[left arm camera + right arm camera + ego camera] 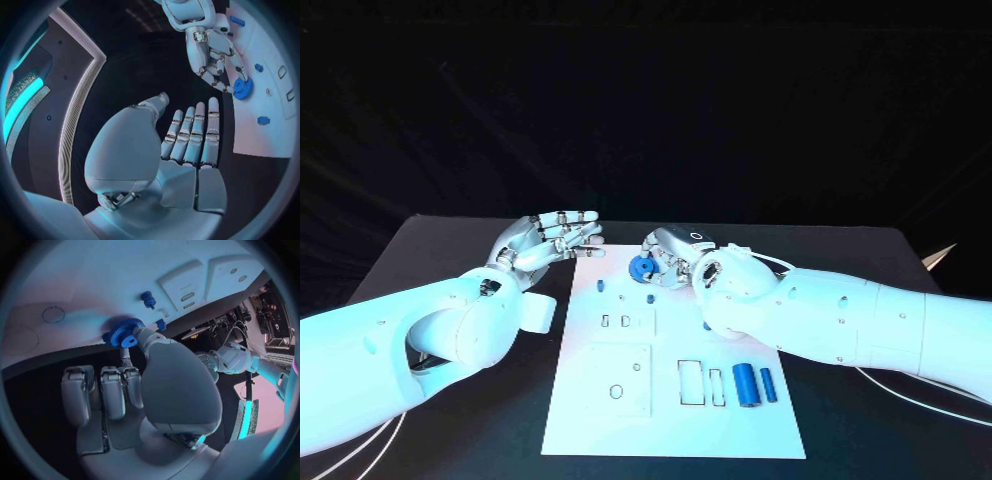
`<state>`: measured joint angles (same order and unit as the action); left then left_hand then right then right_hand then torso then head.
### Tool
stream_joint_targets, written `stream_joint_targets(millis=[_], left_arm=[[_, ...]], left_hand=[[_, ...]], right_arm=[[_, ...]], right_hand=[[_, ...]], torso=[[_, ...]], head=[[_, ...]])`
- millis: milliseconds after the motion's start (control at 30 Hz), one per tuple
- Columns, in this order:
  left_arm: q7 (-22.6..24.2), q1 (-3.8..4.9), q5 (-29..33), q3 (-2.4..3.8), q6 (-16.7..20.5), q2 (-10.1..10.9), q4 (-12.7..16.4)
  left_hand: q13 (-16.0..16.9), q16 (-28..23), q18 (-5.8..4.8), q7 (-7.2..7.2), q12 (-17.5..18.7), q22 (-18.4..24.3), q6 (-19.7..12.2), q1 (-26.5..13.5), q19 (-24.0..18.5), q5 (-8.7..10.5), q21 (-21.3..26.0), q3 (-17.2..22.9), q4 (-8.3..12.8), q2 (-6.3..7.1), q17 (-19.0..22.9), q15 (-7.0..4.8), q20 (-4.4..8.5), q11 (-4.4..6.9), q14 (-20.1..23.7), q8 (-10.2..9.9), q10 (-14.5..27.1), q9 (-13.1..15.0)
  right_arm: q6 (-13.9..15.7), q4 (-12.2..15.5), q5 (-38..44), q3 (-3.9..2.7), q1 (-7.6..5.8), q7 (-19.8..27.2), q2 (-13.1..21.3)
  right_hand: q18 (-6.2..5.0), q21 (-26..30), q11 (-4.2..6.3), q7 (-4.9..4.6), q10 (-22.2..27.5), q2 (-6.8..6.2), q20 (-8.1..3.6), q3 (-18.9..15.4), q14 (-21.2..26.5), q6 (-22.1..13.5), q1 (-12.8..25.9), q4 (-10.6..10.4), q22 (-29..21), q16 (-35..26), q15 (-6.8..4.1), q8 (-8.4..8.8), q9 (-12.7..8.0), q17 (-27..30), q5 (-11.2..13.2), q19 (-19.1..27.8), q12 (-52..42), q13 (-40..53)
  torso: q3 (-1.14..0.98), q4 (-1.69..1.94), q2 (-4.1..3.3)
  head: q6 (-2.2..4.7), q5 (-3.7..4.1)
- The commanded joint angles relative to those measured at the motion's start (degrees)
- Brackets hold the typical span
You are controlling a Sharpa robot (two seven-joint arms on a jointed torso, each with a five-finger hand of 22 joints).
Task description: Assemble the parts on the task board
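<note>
The left hand [548,240] is on the left, by the far left corner of the board [596,415]. Its fingers are held out flat, side by side, and it holds nothing. It is near the board but it does not touch it. Next comes the white board in the middle of the black desk [459,235]. On its far part two small blue pegs [600,286] stand near each other, but those bits are not put in yet. Just past them, near the far edge, is the blue gear [645,267]. The right hand [682,258] has the gear pinched at its fingertips, with its other fingers curled in. The gear is held above the board, and it is not pushed down yet. I think this is the step going on now: fitting the gear in its spot. Closer to the robot the board has empty holes and slots, and a white slot [691,382] with nothing in it. Beside that, on the right, two blue rods [754,384] lie flat on the board. They look like they have not been put in yet. So there is still a lot left to do.
</note>
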<state>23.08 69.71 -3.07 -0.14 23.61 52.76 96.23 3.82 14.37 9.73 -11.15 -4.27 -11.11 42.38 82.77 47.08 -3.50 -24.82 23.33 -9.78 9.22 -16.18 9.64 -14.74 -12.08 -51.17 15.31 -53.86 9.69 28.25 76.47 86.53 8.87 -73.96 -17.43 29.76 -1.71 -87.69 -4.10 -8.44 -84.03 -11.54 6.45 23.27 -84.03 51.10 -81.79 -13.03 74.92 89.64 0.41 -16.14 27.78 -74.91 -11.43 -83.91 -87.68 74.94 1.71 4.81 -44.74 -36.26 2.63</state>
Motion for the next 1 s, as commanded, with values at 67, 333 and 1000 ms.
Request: stream_joint_targets(millis=[67, 333, 1000], left_arm=[[0.3, 0.08, -0.2, 0.05, -0.9, -0.1, 0.1], [0.3, 0.08, -0.2, 0.05, -0.9, -0.1, 0.2], [-0.3, 0.08, -0.2, 0.05, -0.6, -0.1, 0.0]], left_hand=[[0.1, -0.2, 0.40, -4.10, 0.3, 0.0, -0.2, -0.2, -0.3, 0.29, -0.2, 0.0, 0.2, -0.27, 0.0, -0.14, -0.07, -0.08, 0.4, -0.3, 0.1, 0.0], [0.1, -0.2, 0.40, -4.10, 0.3, 0.0, -0.2, -0.2, -0.3, 0.29, -0.2, 0.0, 0.2, -0.27, 0.0, -0.14, -0.07, -0.08, 0.4, -0.3, 0.1, 0.0], [0.1, -0.2, 0.40, -4.12, 0.3, -0.1, -0.2, -0.2, -0.5, 0.30, -0.3, 0.0, 0.3, -0.32, -0.2, -0.13, -0.09, -0.09, 0.4, -0.3, 0.1, -0.1]], right_arm=[[-1.3, -0.4, 0.7, 0.01, 0.13, -0.2, -0.4], [-1.0, -1.5, 0.5, 0.02, 0.19, -0.3, -1.0], [-4.2, -1.7, -2.9, 0.03, 0.31, 2.8, -1.2]], right_hand=[[0.94, 0.2, 0.22, -0.13, -3.8, -0.15, -0.45, 0.4, -6.0, 0.3, 0.7, 0.1, 12.6, 0.4, -0.51, 0.01, 0.0, -15.1, 0.0, -4.2, -0.1, 12.7], [0.84, 0.5, 0.00, -0.42, -3.1, -0.57, -0.37, 0.8, -6.0, -0.4, 1.3, 0.2, 12.3, 0.4, -0.35, 0.71, -0.3, -15.1, 0.1, -4.0, 0.6, 12.0], [0.68, 1.1, -1.75, -2.19, -0.9, -1.58, 1.20, -5.7, -6.0, -5.0, 6.4, -1.3, 11.9, 0.4, 1.28, 5.62, -1.7, -15.1, -1.1, -3.6, 2.7, 10.0]], torso=[[0.01, -0.06, 0.00], [0.00, -0.02, -0.02], [0.03, -0.08, 0.01]], head=[[-0.03, -0.04], [-0.05, 0.07], [-0.11, 0.09]])
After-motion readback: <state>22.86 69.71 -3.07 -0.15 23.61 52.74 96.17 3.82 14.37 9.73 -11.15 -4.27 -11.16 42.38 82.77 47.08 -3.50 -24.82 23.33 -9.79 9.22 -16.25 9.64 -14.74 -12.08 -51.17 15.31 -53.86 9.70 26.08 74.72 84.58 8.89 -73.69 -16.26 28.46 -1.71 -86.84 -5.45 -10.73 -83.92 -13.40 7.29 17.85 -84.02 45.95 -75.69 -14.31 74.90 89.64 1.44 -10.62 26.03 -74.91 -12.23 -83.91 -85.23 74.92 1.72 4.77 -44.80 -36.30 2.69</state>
